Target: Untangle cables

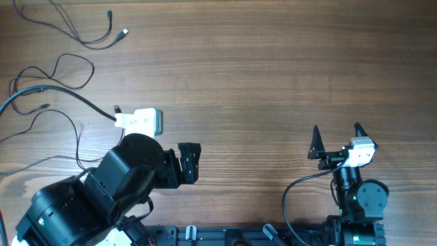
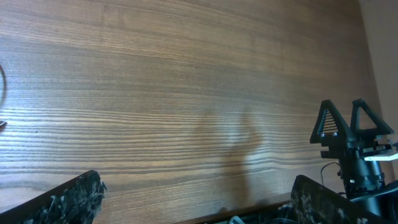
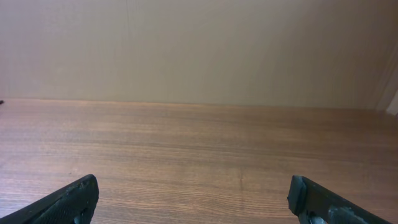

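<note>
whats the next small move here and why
Probably swing the left gripper round toward the far-left corner of the table, where the cables lie in loose loops. Its jaws are open and hold nothing, but it points toward the right gripper, away from the cords. The right gripper, also open, sits much farther from them.

Black arms point(image 1: 102, 188) bear white wrist housings point(image 1: 140, 121); right gripper point(image 1: 336, 128) has triangular fingers point(image 1: 316, 143).

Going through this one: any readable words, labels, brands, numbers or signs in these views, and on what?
None readable. The table, the cables, the white block on the left arm, the left gripper and the right gripper show no legible word, number or logo in any view.
</note>
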